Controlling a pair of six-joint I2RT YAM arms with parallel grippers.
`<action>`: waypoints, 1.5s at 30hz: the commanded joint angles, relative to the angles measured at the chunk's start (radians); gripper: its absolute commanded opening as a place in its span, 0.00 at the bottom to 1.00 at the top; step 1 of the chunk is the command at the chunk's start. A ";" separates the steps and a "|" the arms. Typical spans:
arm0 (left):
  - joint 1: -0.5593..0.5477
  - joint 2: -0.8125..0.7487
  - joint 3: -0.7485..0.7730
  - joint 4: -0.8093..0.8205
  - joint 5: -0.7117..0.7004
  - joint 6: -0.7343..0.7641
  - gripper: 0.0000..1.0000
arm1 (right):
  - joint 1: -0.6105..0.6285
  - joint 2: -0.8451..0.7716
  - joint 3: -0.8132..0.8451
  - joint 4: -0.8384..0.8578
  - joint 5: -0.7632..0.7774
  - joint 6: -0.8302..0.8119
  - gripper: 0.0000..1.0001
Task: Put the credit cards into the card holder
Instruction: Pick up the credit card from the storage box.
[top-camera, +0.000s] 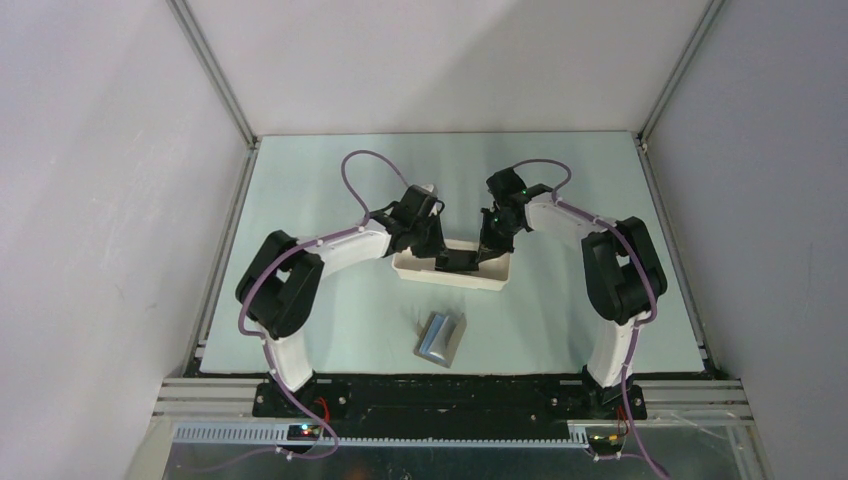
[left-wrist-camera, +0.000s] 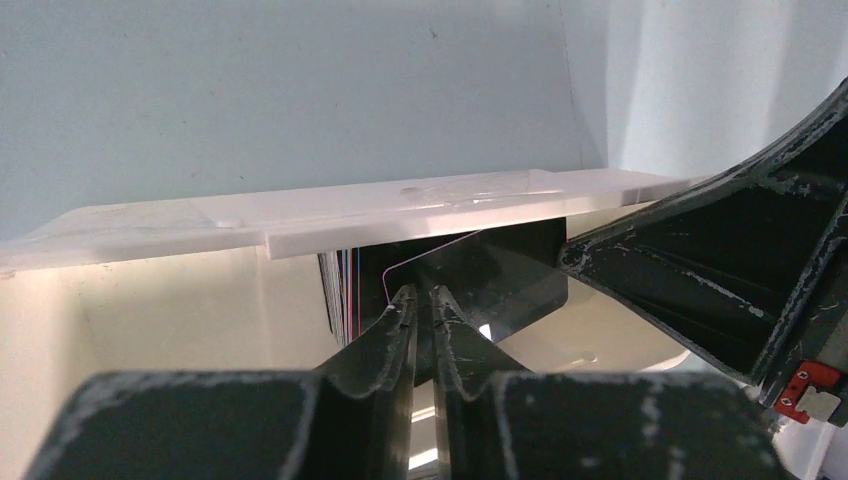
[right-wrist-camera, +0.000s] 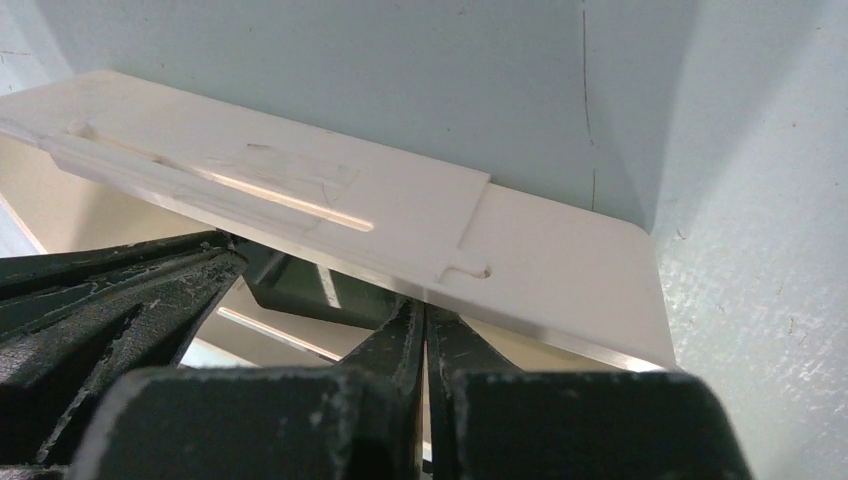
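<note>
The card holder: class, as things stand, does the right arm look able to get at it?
Probably yes. The card holder lies alone on bare table near both bases, nothing over it. But the right gripper is down in the white tray, so it must lift out first.

Overhead view; wrist close-ups sharing tray (top-camera: 455, 277)

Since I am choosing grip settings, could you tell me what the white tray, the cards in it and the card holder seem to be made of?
White tray: probably rigid matte plastic, with moulded ridges and crisp edges.
Credit cards: likely glossy plastic, thin, black, showing reflections.
Card holder: grey-brown outside, perhaps leather or fabric; its silvery-blue inside has a sheen. The top view is too coarse to be sure.
</note>
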 joint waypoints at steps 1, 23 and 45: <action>-0.008 -0.050 -0.017 0.002 0.014 0.027 0.16 | 0.003 0.003 0.003 0.005 0.023 -0.005 0.00; -0.008 -0.019 -0.016 -0.005 0.008 0.035 0.25 | -0.017 -0.051 0.002 -0.018 0.023 -0.016 0.42; -0.001 -0.113 -0.045 0.020 0.015 0.028 0.41 | 0.015 -0.086 -0.002 0.007 0.043 -0.027 0.67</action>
